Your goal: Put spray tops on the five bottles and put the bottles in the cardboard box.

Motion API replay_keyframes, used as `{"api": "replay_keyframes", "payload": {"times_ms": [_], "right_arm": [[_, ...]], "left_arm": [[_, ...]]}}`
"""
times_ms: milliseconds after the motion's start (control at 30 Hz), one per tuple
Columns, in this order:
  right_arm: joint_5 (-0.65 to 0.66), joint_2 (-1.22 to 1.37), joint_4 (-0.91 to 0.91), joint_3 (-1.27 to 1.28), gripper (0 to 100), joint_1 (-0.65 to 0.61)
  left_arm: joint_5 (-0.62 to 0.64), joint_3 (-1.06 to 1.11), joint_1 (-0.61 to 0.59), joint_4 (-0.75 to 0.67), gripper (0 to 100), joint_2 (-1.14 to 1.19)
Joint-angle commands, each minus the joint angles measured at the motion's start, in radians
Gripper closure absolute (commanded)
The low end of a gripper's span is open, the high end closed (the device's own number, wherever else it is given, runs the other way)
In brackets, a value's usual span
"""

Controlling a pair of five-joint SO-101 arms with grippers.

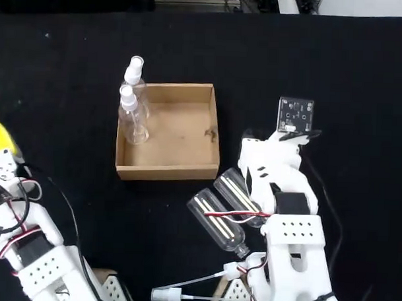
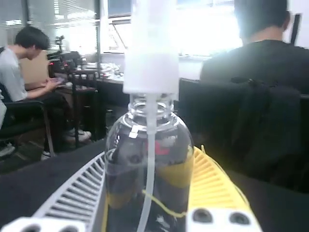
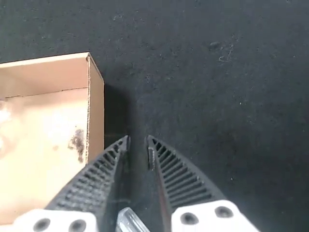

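From above, the cardboard box (image 1: 187,171) holds two capped bottles (image 1: 133,118) standing at its left side. Two uncapped bottles (image 1: 218,220) lie beside the right arm, and the loose spray tops (image 1: 167,295) lie near the near edge.

On the left wrist, my left gripper (image 2: 152,159) clamps a clear bottle (image 2: 145,140) by its body. A spray top (image 2: 150,58) sits on the neck, but I can't tell if it is threaded. I judge the bottle light, slick and thin-walled, so I'd squeeze gently at mid-body.

On the right wrist, my right gripper (image 3: 137,142) hangs beside the box wall, barely parted and empty at the tips. I can't identify a clear sliver (image 3: 128,218) at its base.
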Motion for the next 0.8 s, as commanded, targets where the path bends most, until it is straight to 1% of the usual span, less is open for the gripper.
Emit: {"api": "replay_keyframes", "payload": {"times_ms": [0, 167, 300, 567, 767], "right_arm": [[-0.009, -0.03, -0.028, -0.007, 95.9, -0.006], [-0.009, -0.03, -0.028, -0.007, 95.9, -0.006], [-0.009, -0.027, -0.028, -0.007, 95.9, -0.006], [-0.009, -0.027, -0.028, -0.007, 95.9, -0.006], [-0.009, -0.031, -0.029, 0.002, 95.9, -0.006]], "left_arm": [[-0.005, 0.021, -0.051, -0.348, 95, 0.302], [-0.005, -0.01, -0.111, -0.6, 95, 0.643], [-0.005, -0.048, -0.136, -0.775, 95, 0.867], [-0.005, -0.18, -0.188, -0.984, 95, 1.257], [-0.005, -0.283, -0.24, -1.185, 95, 1.54]]}}
